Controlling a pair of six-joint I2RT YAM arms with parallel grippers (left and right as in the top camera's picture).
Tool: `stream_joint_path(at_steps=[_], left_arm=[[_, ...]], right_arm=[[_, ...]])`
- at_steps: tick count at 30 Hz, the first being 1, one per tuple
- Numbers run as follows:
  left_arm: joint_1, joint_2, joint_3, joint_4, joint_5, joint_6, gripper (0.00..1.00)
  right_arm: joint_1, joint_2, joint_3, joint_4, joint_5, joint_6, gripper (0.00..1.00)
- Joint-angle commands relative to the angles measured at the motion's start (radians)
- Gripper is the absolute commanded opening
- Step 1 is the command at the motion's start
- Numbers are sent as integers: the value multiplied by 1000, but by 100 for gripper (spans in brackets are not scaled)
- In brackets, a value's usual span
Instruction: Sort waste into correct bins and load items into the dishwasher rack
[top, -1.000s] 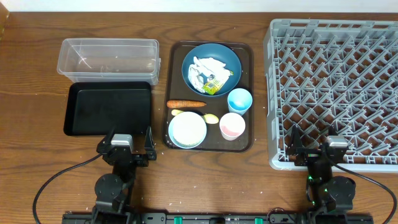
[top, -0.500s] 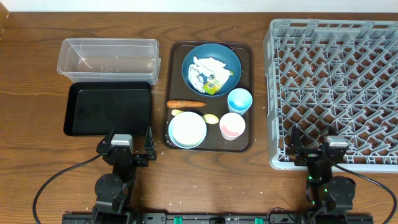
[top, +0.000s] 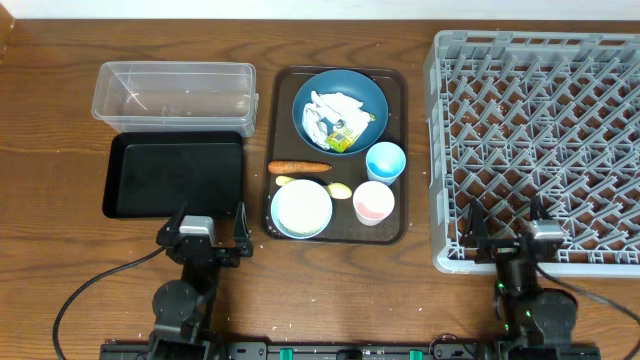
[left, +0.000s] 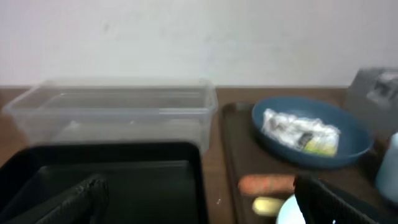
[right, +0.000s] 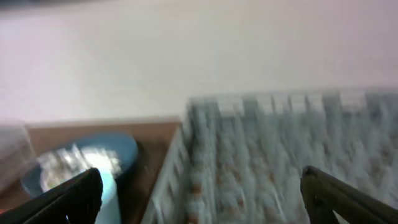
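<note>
Barely changed: right gripper (top: 506, 224) shifted slightly, its wrist view blurred; left gripper (top: 210, 220) static. Both jaws wide apart, empty. Crumpled paper (top: 330, 108) and packet (top: 343, 141) on blue plate (top: 372, 92), brown tray (top: 400, 100); dishwasher rack (top: 540, 110) right. Wood table (top: 50, 150), white wall (left: 186, 37) behind.

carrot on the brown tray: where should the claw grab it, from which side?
Take the carrot at mid-length, from straight above, pinching across its thin width. It lies flat, long axis left-right, in the narrow gap between the blue plate and the white bowl, so a side approach looks blocked. The open left claw looks nearer.
</note>
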Motion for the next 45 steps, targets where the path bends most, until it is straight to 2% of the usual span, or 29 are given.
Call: stream_joint_path(at_steps=[1, 3, 7, 10, 14, 24, 29, 32, 34, 37, 45], left_arm=[[4, -5, 10, 104, 91, 17, 97], [4, 9, 40, 147, 92, 18, 97], [4, 111, 150, 134, 115, 34, 97], [4, 259, 261, 123, 164, 76, 97], [3, 542, 476, 71, 208, 89, 97], [-29, 1303, 1201, -351, 253, 96, 97], [-105, 1666, 1600, -579, 251, 195, 97], [-144, 1852, 1790, -664, 241, 201, 97], [-164, 1930, 1841, -667, 241, 201, 97], [-188, 2012, 1843, -629, 243, 198, 97], [-231, 2168, 1841, -653, 259, 196, 97]], right_arm=[[-10, -5, 5, 86, -93, 9, 99], [-10, -5, 28, 104, -104, 9, 99], [-10, 23, 105, 79, -146, -22, 99], [-10, 84, 190, 31, -172, -70, 99], [-10, 220, 331, -40, -176, -102, 99], [-10, 622, 677, -275, -259, -108, 99], [-10, 785, 834, -429, -341, -143, 99], [-10, 846, 876, -457, -434, -145, 99], [-10, 855, 876, -461, -463, -146, 99], [-10, 858, 876, -515, -454, -146, 99], [-10, 858, 876, -625, -391, -157, 99]])
